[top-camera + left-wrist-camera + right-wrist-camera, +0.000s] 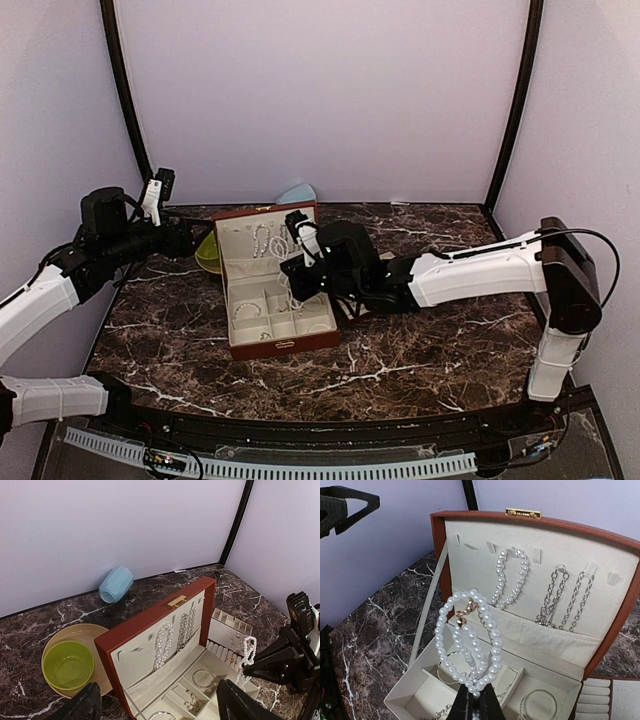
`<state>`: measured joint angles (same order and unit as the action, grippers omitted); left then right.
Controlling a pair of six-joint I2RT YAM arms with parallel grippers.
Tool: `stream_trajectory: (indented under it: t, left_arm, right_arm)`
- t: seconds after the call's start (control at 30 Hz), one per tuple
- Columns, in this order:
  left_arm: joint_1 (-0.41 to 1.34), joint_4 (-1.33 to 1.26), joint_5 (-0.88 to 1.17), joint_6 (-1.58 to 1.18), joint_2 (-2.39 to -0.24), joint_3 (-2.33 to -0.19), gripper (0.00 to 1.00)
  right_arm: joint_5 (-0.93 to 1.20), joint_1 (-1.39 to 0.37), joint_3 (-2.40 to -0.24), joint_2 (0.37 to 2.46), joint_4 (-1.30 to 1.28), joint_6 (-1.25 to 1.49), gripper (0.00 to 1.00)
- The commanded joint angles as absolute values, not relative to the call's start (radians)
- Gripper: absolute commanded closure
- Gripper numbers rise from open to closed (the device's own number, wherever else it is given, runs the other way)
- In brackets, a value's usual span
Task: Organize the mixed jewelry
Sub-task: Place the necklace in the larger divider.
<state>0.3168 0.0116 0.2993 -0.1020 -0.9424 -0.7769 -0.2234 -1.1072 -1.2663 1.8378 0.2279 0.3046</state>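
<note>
Right wrist view: right gripper (476,695) jaws clamp a pearl strand (440,634), looped just above them over the case (620,615). Left gripper (160,702) jaws stand wide, empty. Step: stowing. The next move likely calls for hooking the strand on the lid ahead.

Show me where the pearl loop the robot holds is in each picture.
Top external: pearl loop mid-picture, above the reddish-brown case.
Left wrist: pearl loop right of the lid.
Right wrist: pearl loop centre, pinched by the right gripper.
Shared landmark: that case's raised lid.
</note>
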Motion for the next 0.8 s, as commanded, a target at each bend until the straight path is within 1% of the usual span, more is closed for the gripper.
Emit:
stream_trajectory:
  t: [0.0, 0.23, 0.47, 0.77]
  left_arm:
    - [0.311, -0.019, 0.308, -0.107, -0.937, -0.766, 0.18]
    - [0.311, -0.018, 0.304, -0.107, -0.937, -0.765, 0.18]
    - [0.311, -0.017, 0.292, -0.103, -0.935, -0.764, 0.18]
    - [0.311, -0.017, 0.29, -0.103, -0.941, -0.762, 0.18]
  right_arm:
    - [-0.207, -1.109, -1.232, 1.813, 0.243, 0.325, 1.0]
    - [-0.176, -1.109, -1.197, 1.8, 0.2, 0.339, 1.0]
    - [-0.097, -1.108, -1.137, 1.781, 0.102, 0.302, 1.0]
    - [-0.006, -1.062, -1.206, 1.816, -0.119, 0.18, 1.0]
